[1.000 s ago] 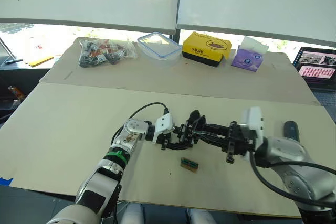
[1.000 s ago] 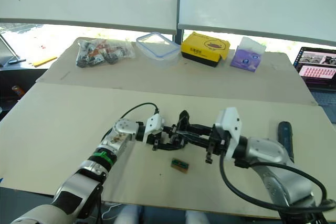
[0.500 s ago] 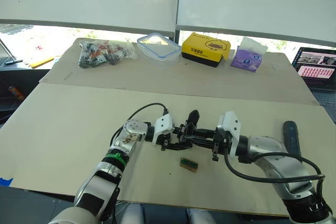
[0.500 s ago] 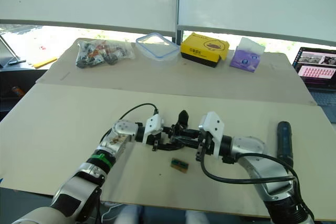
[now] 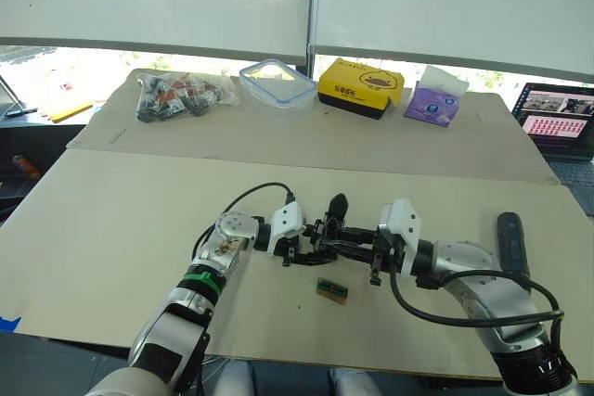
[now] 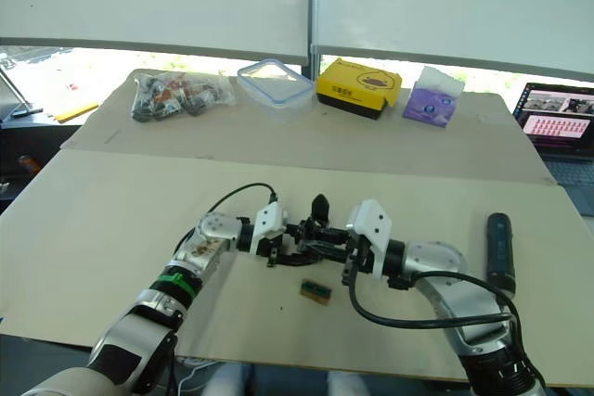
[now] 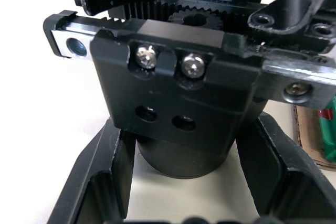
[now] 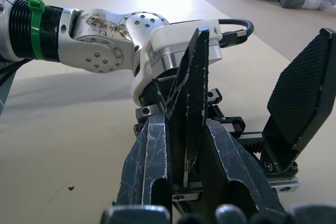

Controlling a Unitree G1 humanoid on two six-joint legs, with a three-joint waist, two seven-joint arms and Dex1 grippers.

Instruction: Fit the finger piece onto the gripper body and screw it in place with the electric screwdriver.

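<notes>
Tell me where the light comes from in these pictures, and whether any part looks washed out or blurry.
In the left eye view, daylight comes through the window strip under the blinds, which is washed out to near white. In the left wrist view, the gripper body is sharp up close, with glints on its screws, and the table behind is bleached pale. In the right wrist view, the finger piece is crisp; the far background is soft.

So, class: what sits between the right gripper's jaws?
The finger piece, a flat black blade, stands pinched between the right gripper jaws, pointed end up. Its lower end is covered by the jaws. Behind it is the gripper body, held by the left gripper.
</notes>
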